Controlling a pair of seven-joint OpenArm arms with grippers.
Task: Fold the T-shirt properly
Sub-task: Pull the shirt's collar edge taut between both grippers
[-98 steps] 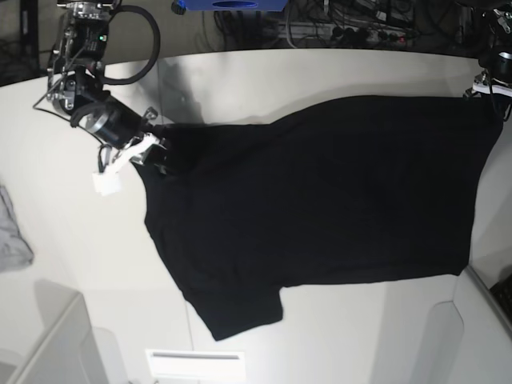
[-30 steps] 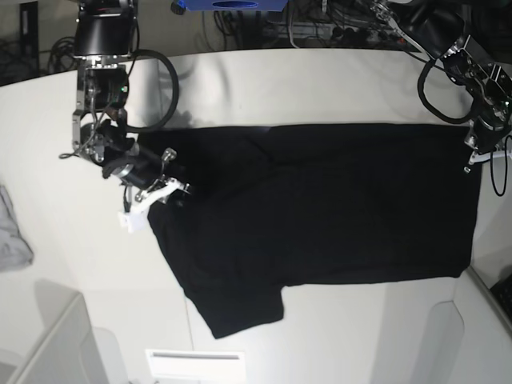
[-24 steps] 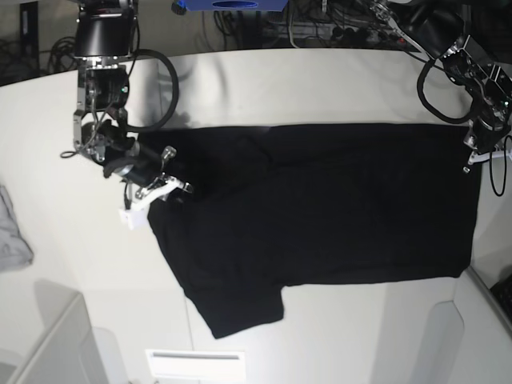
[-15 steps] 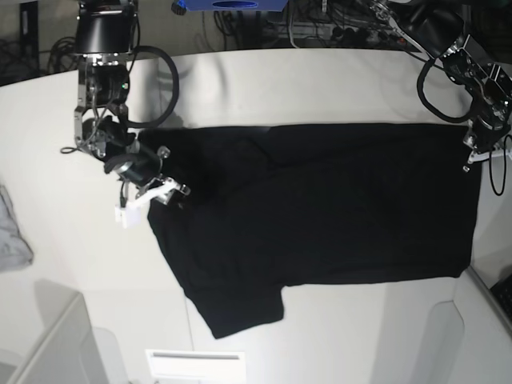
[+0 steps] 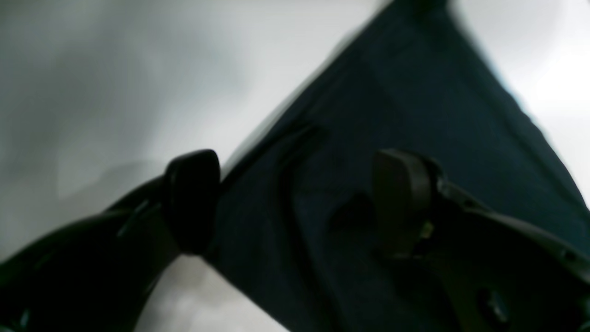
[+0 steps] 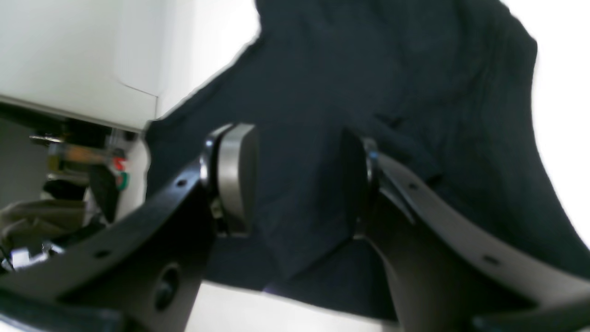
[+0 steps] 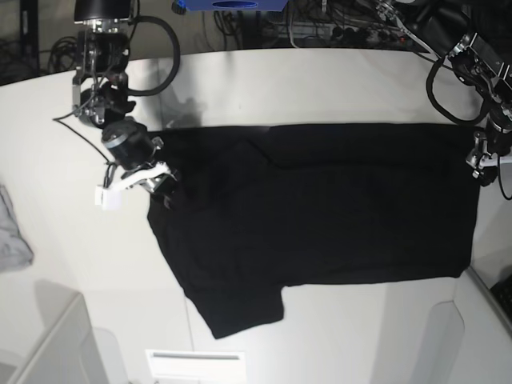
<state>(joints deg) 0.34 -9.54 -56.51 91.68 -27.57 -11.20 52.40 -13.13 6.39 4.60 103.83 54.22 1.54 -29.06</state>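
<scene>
**Both grippers let go, shirt down flat**

Left gripper (image 7: 483, 157) at right edge of base view, jaws now wide over the hem corner; right gripper (image 7: 141, 178) at left, jaws apart w/ cloth between but not pinched. A sec ago both were clamped, so the T-shirt (image 7: 320, 216) has just been released, spread across mid surface (image 7: 264, 88). Likely fold pass done, next grasp pending. Count: 1 T-shirt, 2 grippers, 1 grey cloth (image 7: 11, 234) at far left.
</scene>
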